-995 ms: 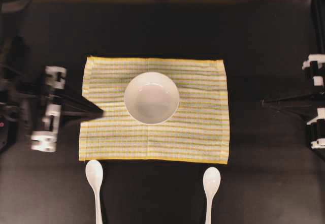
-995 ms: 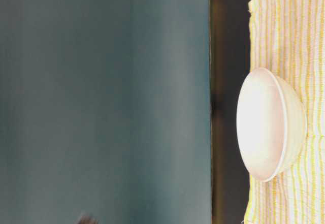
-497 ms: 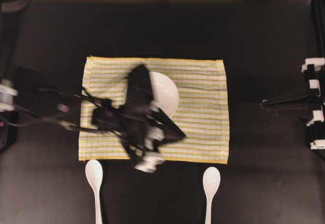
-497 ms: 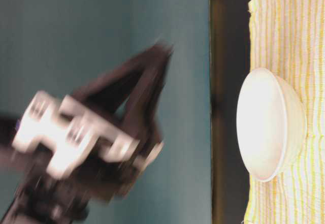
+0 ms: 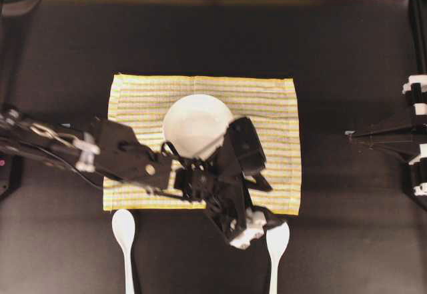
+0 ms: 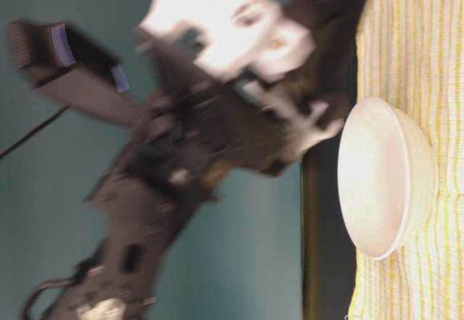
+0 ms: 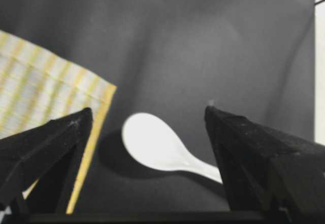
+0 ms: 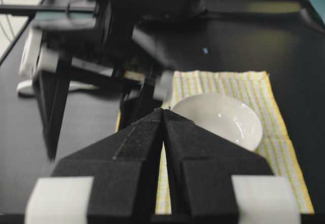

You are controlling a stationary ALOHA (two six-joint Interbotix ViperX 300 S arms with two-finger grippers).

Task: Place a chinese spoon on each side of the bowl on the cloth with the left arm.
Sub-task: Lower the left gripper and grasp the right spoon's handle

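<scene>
Right-hand spoon (image 7: 152,145) lies on the dark table just off the cloth's (image 5: 280,107) near right corner, handle running nearward; left claw (image 7: 147,127) hangs directly over its scoop (fingers spread wide, empty).

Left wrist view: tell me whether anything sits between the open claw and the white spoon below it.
Nothing visible does. The glossy white chinese spoon lies on bare black tabletop, framed between the spread fingers of the left claw. The yellow-striped cloth lies off to the side, its edge clear of the spoon's scoop.
</scene>
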